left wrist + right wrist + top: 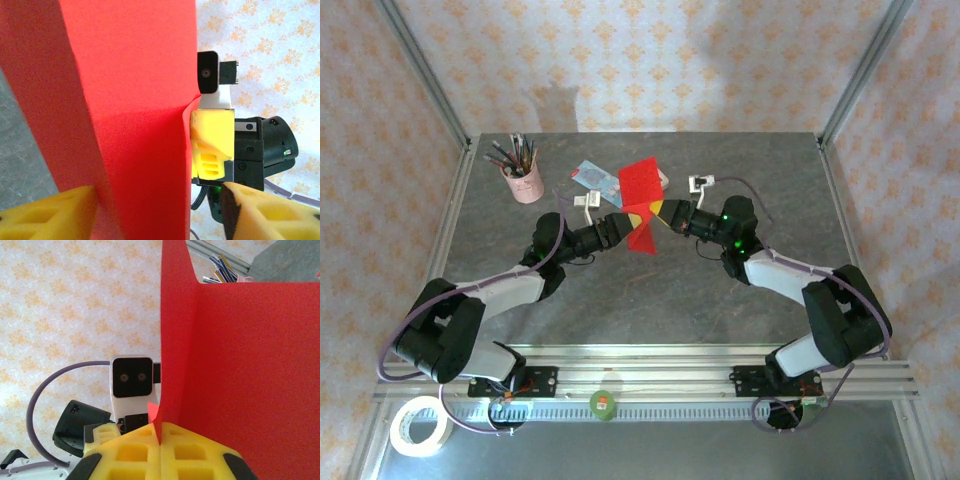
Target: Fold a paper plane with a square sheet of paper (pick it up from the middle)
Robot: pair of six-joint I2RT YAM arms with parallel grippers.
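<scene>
Left wrist view: the sheet (135, 100), pinched by the right gripper (160, 442), is straddled by the left gripper's (157, 207) parted jaws, which should be closed squarely, without tugging.

Square sheet of paper (135, 100): thin red paper, matt, with a fine grainy surface. Right tool (160, 442): pads (131, 450) of yellow rubbery plastic, matt and smooth, with moulded recesses. Left tool (160, 212): the same yellow rubbery plastic. Desk (650, 295): grey, mottled, stone-like top with a dull finish. Rails (720, 356) at the desk's 6 o'clock edge: bare ribbed metal, satin sheen. Arm covers (510, 290): smooth white and black plastic, slightly glossy. Cup (523, 186) at 10 o'clock: pink, smooth. Walls (650, 60): patterned, matt.
</scene>
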